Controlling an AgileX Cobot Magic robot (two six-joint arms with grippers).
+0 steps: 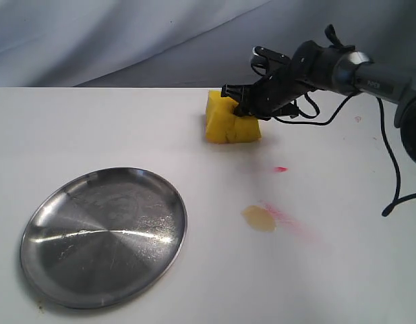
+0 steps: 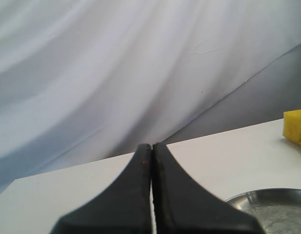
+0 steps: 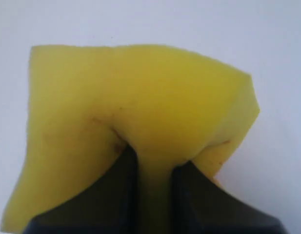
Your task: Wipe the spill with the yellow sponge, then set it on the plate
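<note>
One yellow sponge (image 1: 228,125) is seen on the white bench (image 1: 93,128), toward its far side and right of the middle in the exterior view. It is grasped by the right tool (image 1: 243,111). In the right wrist view the tool's (image 3: 155,168) two dark fingers (image 3: 122,195) are pressed into the foam, so that the sponge (image 3: 140,92) is pinched and creased between them.

One plate (image 1: 103,236) is laid on the near left part of the bench, well apart from the sponge. One spill (image 1: 259,218), a small pale beige oval, is found nearer the camera than the sponge and to the right of the plate, apart from both. One pink-red streak (image 1: 292,221) is smeared just beside the spill on its right, and one red dot (image 1: 280,169) is marked between spill and sponge.

The left tool (image 2: 151,146) is shown in its own wrist view, clenched, its two fingers pressed flat together. Beyond it, part of the plate's rim (image 2: 267,196) and a corner of the sponge (image 2: 296,126) are caught. A grey cloth (image 1: 93,40) is hung behind the bench.
</note>
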